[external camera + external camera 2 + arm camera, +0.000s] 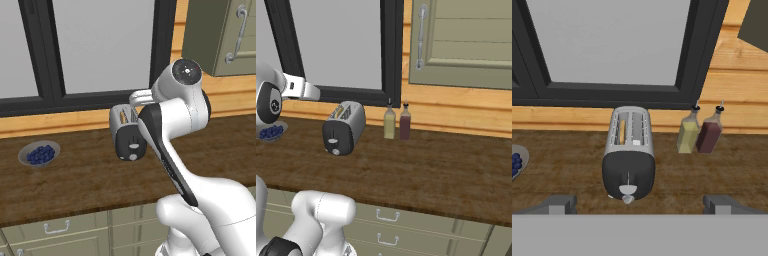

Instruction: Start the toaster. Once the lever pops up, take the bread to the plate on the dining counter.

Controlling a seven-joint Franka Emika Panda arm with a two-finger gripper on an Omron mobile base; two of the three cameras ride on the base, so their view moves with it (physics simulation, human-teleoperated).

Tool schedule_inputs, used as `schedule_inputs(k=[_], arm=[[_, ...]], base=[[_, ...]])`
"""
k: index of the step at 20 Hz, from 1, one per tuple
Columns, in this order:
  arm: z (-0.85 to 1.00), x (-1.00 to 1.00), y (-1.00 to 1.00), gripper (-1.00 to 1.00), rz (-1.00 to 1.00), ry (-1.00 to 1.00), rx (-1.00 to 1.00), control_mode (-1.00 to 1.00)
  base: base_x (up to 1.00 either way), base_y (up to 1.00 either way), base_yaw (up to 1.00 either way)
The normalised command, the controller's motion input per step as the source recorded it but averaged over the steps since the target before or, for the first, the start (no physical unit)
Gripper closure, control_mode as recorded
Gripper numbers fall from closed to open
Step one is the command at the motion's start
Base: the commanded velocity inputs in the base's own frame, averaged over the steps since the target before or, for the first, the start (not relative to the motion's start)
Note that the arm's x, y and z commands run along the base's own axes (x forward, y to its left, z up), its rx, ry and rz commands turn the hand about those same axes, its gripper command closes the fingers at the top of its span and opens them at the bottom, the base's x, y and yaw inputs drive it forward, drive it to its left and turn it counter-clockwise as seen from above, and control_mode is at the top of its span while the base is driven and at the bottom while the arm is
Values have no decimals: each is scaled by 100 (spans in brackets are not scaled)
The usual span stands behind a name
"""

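The toaster stands on the dark wooden counter below the window, black front panel toward the arm. A tan slice of bread sits in its left slot in the hand view. The gripper hovers in front of the toaster — fingers spread wide apart, touching nothing. Two bottles — yellow and dark red — stand just beside each other to the toaster's right. A bowl of blueberries lies well to its left.
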Motion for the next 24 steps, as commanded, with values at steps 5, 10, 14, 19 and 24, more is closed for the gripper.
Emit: schedule_inputs(k=[5,10,14,19,24], arm=[[0,0,0,-100,0,0,0,-100],[0,0,0,-100,0,0,0,-100],[0,0,0,-100,0,0,0,-100],[0,0,0,-100,0,0,0,-100],[0,0,0,-100,0,0,0,-100]], base=[[0,0,0],[0,0,0],[0,0,0],[0,0,0],[0,0,0]])
